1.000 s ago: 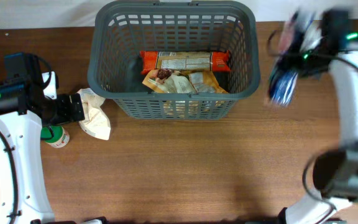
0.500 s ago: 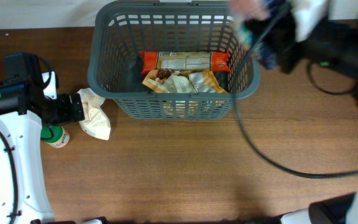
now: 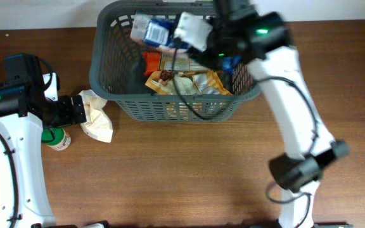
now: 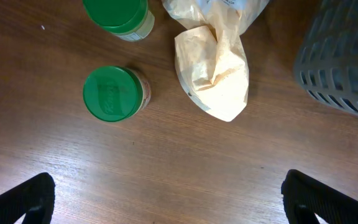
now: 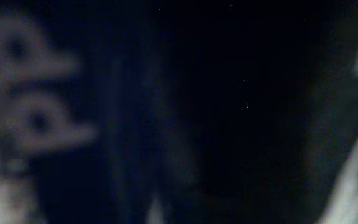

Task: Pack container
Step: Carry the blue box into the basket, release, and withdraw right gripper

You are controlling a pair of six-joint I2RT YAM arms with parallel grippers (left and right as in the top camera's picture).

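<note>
Bench: brown wood-grain table [image 3: 189,164], filling the overhead view.
Container: dark grey slotted basket [image 3: 176,109], standing at the middle of the far edge, upright, its open top facing up.
Right arm: white arm [image 3: 290,95] rising from the near right corner and reaching across the basket's right rim.
Left arm: white and black arm [image 3: 11,145] along the left edge.
Right gripper [image 3: 185,31]: over the far half of the basket, pinching a blue packet; its fingers are blurred, and its own camera shows only a dark blue blur.
Left gripper [image 4: 173,202]: fingers spread wide, holding nothing, above bare wood near the left edge.
Orange packet [image 3: 192,61]: lying flat inside the basket.
Tan packet [image 3: 189,83]: inside the basket, just nearer than the orange one.
Paper bag [image 4: 216,74]: crumpled, cream, on the wood just left of the basket.
Blue packet [image 3: 149,30]: over the basket's far half.
Jars: two green-lidded jars [image 4: 110,93] [image 4: 120,12], upright, close together, left of the bag.
</note>
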